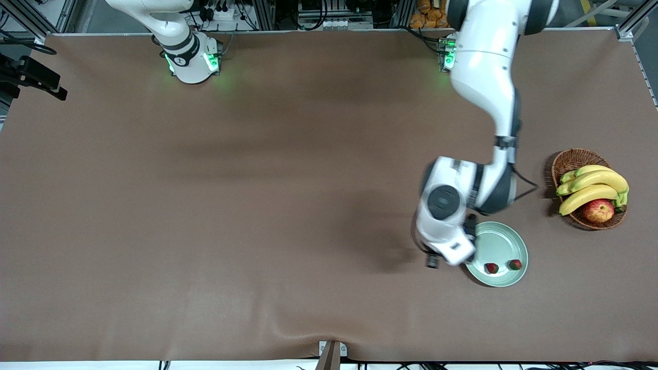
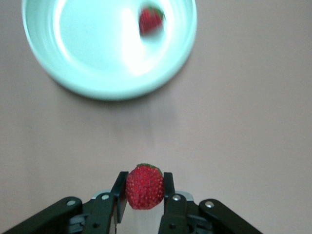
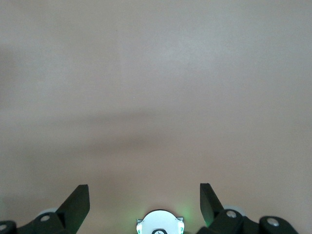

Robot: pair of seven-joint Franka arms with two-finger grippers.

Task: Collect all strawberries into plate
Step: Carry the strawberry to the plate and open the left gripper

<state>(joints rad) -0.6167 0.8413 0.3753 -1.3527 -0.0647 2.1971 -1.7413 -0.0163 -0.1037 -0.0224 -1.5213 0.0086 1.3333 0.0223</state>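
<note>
My left gripper [image 2: 145,191] pinches 1 strawberry [image 2: 145,186] above bare table, plate [image 2: 58,80] just ahead; I'd release only past its rim. Right gripper [image 3: 144,204] waits open.

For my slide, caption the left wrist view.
Left gripper shut on a strawberry, over the table beside the plate.
</note>
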